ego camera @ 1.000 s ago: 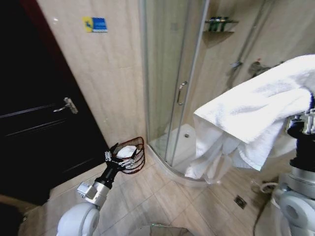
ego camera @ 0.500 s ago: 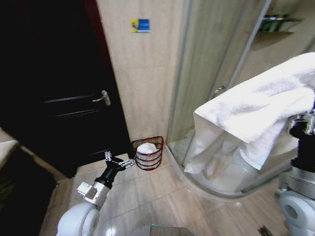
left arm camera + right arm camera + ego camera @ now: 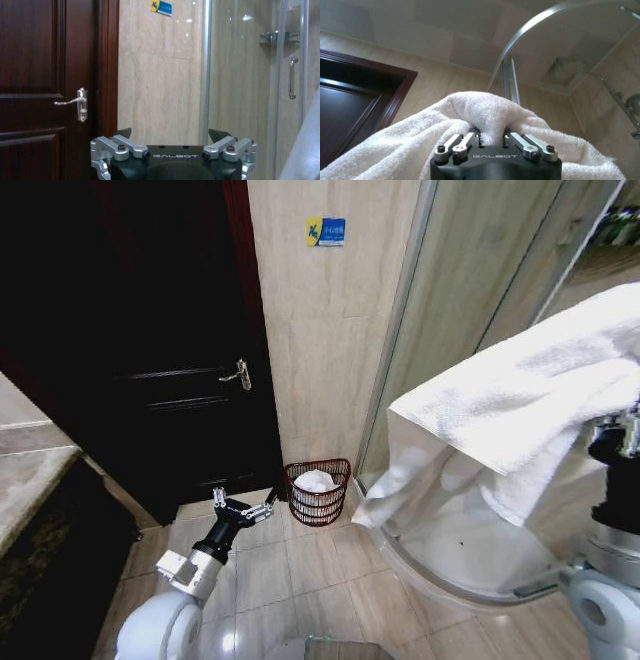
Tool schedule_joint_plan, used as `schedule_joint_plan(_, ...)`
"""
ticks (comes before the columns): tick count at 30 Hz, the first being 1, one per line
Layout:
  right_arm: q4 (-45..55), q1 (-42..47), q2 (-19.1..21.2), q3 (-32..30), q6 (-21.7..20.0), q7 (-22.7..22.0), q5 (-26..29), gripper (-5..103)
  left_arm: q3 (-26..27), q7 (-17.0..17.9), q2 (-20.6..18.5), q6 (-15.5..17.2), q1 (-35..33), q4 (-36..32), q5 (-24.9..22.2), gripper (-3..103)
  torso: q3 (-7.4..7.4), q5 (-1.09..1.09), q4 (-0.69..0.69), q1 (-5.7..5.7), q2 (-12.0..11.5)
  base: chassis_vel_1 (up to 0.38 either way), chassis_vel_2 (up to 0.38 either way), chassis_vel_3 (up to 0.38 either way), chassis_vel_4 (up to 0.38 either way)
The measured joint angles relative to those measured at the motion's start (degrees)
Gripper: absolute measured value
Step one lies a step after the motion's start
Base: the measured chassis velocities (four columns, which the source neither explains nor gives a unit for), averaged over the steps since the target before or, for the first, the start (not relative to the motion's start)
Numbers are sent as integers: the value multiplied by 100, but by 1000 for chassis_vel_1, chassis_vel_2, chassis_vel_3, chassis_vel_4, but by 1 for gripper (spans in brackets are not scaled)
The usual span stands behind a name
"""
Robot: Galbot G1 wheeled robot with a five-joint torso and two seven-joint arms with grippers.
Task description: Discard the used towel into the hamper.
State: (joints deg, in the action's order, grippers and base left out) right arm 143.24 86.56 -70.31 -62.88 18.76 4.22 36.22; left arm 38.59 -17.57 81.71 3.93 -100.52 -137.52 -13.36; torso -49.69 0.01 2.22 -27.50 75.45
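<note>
Towel (image 3: 520,415) is hanging from the right gripper (image 3: 491,139), clamped in its fingers — hamper (image 3: 318,492) is sitting lower, leftward, nearer the open left gripper (image 3: 241,510).

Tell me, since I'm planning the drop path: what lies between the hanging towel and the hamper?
In the head view, bare floor tile and the shower's curved base rim lie between the towel and the hamper. The right gripper holds the towel.
</note>
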Motion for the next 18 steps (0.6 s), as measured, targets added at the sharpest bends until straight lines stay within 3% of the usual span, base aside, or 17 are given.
schedule_joint_plan(9, 0, -4, -11, 10, 3, 65, -4, 22, 0, 0, 0, 0, 0, 0, 0, 100, 1, -1, 0, 0, -2, 42, 44, -58, -52)
schedule_joint_plan(18, 0, 1, -20, 11, 8, 104, -4, 22, 0, 0, 0, 0, 0, 0, 0, 100, 1, -2, 1, 1, -3, 183, 174, -164, -162)
